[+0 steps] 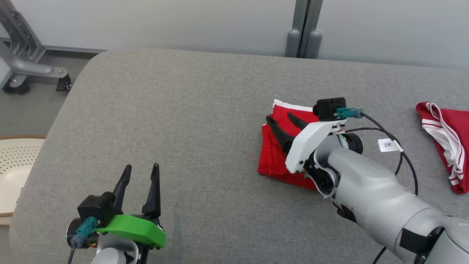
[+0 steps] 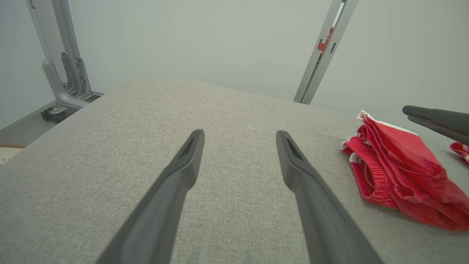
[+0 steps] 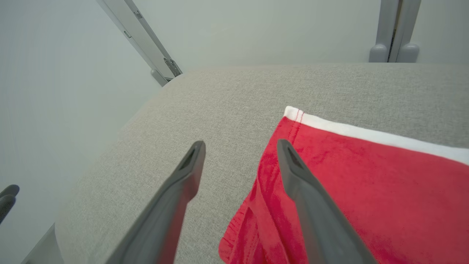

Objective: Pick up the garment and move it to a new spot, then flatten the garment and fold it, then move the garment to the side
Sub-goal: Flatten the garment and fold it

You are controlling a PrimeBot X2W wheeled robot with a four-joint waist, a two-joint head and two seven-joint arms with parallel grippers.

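The folded red garment is laid right of the desk's middle. Over its left edge the right pincer is seen released. The left pincer is spread empty by the near edge.

We see a folded red garment with a white hem lying right of the middle of the grey fabric tabletop. Our right claw sits over its far left part, fingers apart. Our left claw, also spread, is over bare fabric near the near left corner. A second red, white-striped garment lies at the right edge.
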